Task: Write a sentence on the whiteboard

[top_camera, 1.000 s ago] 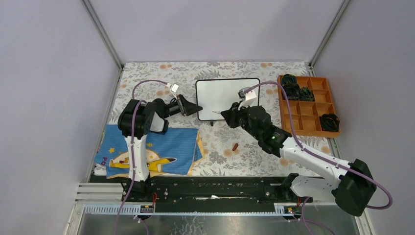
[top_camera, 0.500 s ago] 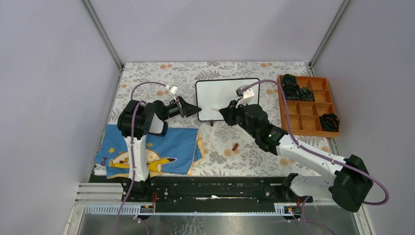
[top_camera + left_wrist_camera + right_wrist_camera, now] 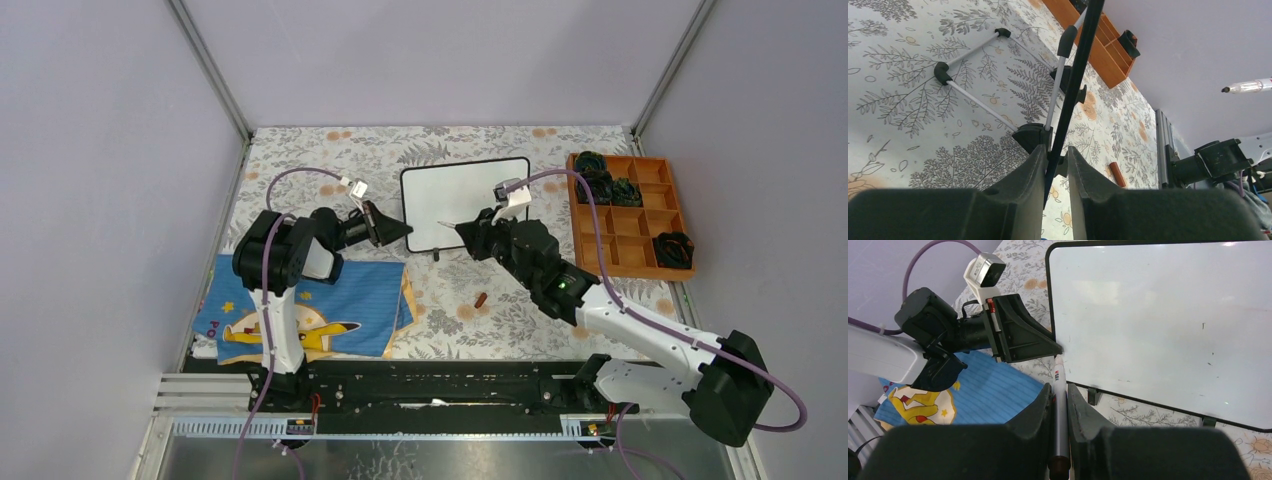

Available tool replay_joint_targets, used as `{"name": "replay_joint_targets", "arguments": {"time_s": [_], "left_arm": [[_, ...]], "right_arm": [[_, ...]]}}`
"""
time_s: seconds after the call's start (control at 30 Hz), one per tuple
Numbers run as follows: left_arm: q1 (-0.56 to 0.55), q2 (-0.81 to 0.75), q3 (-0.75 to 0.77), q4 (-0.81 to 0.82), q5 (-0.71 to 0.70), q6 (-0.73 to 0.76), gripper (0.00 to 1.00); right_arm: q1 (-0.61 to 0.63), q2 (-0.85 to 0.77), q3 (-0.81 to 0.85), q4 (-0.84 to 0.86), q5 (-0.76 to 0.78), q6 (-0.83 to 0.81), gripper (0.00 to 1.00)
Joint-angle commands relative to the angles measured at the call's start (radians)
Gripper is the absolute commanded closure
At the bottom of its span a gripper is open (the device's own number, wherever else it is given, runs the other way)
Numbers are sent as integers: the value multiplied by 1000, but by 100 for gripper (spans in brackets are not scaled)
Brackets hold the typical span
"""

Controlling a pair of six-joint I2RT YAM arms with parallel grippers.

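Slightly open around the whiteboard's (image 3: 470, 190) left edge, the left gripper (image 3: 405, 229) is facing the right gripper (image 3: 465, 232), which is holding a marker (image 3: 1059, 390).

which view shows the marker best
The right wrist view: the marker shows nearly full length in the right gripper, tip toward the whiteboard. The top view shows only a thin sliver of it; the left wrist view catches just its tip end at the right edge.

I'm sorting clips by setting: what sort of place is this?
Most likely a robot lab cell, not a home: plain lilac enclosure walls with metal corner posts, a black mounting rail carrying two robot arms, and a floral-covered table.
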Motion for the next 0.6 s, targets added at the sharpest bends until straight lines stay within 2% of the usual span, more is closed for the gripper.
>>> {"name": "replay_joint_targets", "arguments": {"time_s": [0.0,0.1,0.2,0.3,0.47,0.57], "left_arm": [[-32,-60,-19,-81,-12,121,71],[-34,-65,-22,-94,-20,131,65],[-33,-62,-20,-87,-26,119,50],[-27,-56,-20,-47,-37,88,42],[-7,-16,12,118,-37,-54,39],[-6,-3,37,147,-25,-85,40]], "right_arm": [[11,-31,-13,50,36,-5,100],[11,-38,-18,49,35,-5,100],[10,-45,-17,41,37,-9,100],[10,-55,-16,32,41,-14,100],[10,-45,-11,36,51,-24,100],[11,-21,-4,54,53,-24,100]]}}
